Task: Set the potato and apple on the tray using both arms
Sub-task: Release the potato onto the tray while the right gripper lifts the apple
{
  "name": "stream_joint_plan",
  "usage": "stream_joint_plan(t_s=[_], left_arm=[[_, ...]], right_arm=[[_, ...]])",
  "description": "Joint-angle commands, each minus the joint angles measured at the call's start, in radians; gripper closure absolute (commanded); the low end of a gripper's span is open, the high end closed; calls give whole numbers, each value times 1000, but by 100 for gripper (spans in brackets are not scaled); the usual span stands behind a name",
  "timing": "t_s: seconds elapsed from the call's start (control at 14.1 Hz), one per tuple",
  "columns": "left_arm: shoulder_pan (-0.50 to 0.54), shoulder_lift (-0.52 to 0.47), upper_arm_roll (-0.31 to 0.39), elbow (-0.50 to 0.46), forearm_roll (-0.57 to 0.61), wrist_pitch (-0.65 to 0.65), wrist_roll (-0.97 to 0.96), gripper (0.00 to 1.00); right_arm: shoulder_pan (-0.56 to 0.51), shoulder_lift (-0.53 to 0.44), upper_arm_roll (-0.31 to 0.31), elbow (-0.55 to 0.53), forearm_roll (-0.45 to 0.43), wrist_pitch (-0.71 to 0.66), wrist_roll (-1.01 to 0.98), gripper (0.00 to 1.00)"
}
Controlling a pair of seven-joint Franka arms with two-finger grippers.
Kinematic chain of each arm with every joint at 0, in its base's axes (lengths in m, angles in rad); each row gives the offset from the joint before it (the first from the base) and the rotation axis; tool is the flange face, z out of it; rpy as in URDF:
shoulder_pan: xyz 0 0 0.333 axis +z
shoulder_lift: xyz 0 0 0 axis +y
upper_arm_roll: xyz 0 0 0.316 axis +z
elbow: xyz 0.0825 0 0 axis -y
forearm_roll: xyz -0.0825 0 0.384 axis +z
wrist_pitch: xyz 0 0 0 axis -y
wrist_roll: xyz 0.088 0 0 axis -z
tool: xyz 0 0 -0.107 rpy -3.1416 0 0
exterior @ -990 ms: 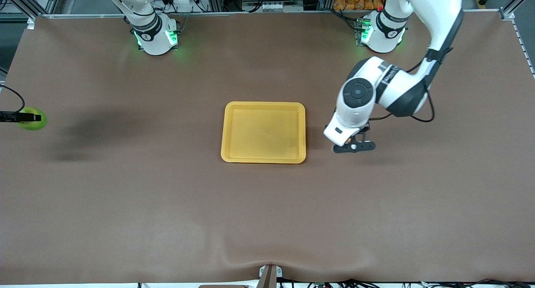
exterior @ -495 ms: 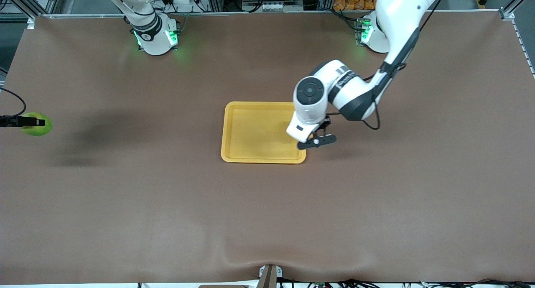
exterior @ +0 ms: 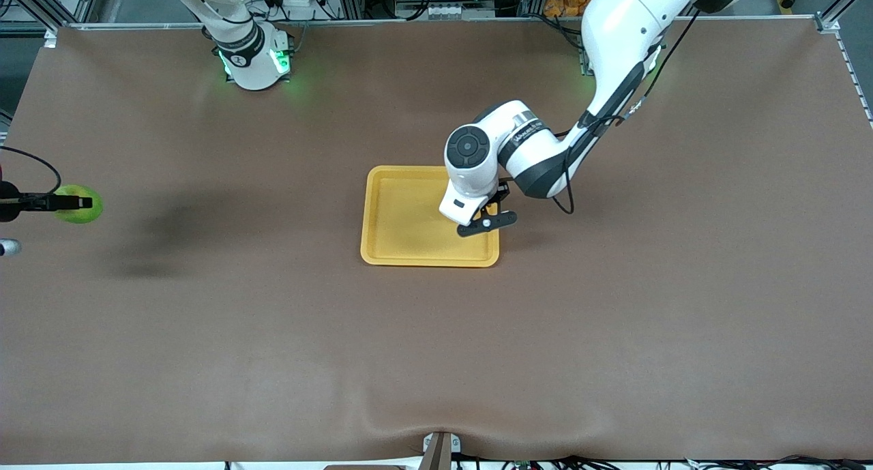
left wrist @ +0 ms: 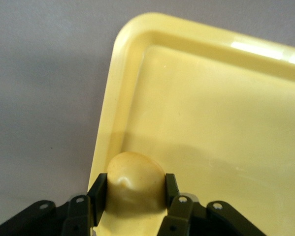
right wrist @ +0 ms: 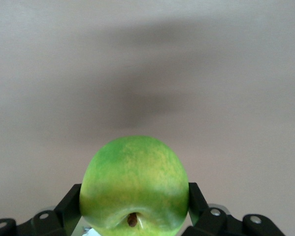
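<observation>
Left end effector (exterior: 485,223): closed on the potato (left wrist: 135,182), hanging over the tray's edge toward the left arm's end of the table; fingers (left wrist: 99,189) press both flanks of the lump.

Potato: aloft in that grasp, above the rim and the inner floor of the tray, not touching it as far as the left wrist view tells.

Right end effector (exterior: 65,202): clamped on the green apple (exterior: 80,204), over bare table (exterior: 436,347) at the right arm's end, well apart from the tray.

Apple: carried clear of the table, stem dimple toward the wrist camera, a finger (right wrist: 71,204) on each side at about its widest girth.

Tray (exterior: 399,214): yellow-orange, flat on the table's middle, nothing resting in it.

Handling, potato: likely firm, light and matte, so it should sit where released; being oblong, it may rock or roll a little toward the rim.

Handling, apple: probably firm but smooth and round, prone to slip or roll; a hold across the widest part looks soundest, and a low release inside the rim safest.

Stage: judged as both items in carriage, neither yet set down.
</observation>
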Motion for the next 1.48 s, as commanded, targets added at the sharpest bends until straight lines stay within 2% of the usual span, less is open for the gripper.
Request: stream_joint_plan(t_s=[0.0,0.14,0.35,0.57,0.71,0.78,0.85,0.92,0.99,1.06,1.41], left_arm=[[-15,35,8,31,58,-15,-22,100],[-15,49,8,31,67,-9,-21,100],[-15,68,8,34,86,-3,-11,99],[-12,90,9,54,92,18,-5,95],[-11,102,12,60,93,40,-4,89],[-15,105,31,63,92,42,-4,82],[-15,107,35,71,92,42,-4,72],[-15,110,37,73,92,42,-2,49],[-14,110,37,73,93,40,-2,12],[-12,108,37,73,95,40,-1,0],[43,60,37,126,93,20,15,0]], right_arm=[[36,-37,-8,-9,58,-30,24,100],[71,-38,-8,-12,66,-32,56,100],[146,-70,-10,-12,60,-69,209,100],[198,-103,-8,-15,64,-69,234,100],[232,-119,-8,-29,66,-67,262,100],[246,-127,-8,-35,66,-69,286,100],[270,-142,-8,-43,66,-67,309,100],[286,-153,-8,-54,66,-67,325,100],[301,-165,-8,-60,66,-63,337,100],[327,-172,-8,-60,66,-63,363,100],[404,-213,-8,-100,95,-47,472,100]])
